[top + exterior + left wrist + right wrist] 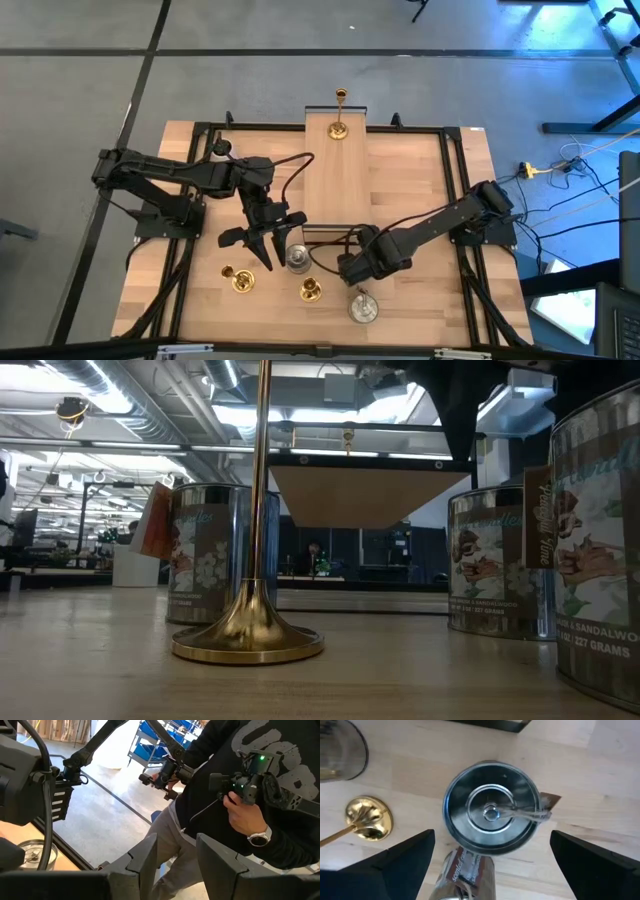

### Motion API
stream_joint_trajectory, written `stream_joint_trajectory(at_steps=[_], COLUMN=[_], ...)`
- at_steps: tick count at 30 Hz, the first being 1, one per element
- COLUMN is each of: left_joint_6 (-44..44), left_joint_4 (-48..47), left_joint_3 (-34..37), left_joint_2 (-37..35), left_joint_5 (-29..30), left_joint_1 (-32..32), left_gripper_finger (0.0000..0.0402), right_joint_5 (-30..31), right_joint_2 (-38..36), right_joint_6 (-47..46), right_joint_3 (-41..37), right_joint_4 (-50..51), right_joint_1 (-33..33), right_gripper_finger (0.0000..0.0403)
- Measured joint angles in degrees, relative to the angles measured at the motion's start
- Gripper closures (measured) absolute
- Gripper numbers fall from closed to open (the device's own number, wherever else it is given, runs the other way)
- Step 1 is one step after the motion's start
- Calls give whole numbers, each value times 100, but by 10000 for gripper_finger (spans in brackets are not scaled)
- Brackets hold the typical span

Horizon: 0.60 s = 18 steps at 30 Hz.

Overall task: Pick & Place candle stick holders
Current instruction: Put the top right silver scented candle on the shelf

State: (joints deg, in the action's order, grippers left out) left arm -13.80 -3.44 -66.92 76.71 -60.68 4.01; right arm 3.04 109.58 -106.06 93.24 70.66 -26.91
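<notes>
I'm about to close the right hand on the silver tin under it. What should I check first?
1. Right hand open: ok, fingers wide apart.
2. Silver tin centred between them: ok.
3. Gold holder clear of that tin: ok, apart from it.
4. Left hand out of the way: ok, empty, beside the other tin.
5. Right hand low enough to grip: not ok, still above the tin.
6. Nobody near the table: not ok, a person stands close.
</notes>
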Motion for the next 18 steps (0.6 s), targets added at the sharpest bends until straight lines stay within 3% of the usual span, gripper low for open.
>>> stream_joint_trajectory(at_steps=[18], left_joint_6=[-62], left_joint_4=[0], left_joint_3=[0], left_joint_2=[0], left_joint_5=[-1], left_joint_1=[2], left_gripper_finger=[271], right_joint_5=[156], right_joint_2=[99], right_joint_6=[327], right_joint_3=[-15], right_joint_4=[-71], right_joint_1=[155], right_gripper_finger=[3])
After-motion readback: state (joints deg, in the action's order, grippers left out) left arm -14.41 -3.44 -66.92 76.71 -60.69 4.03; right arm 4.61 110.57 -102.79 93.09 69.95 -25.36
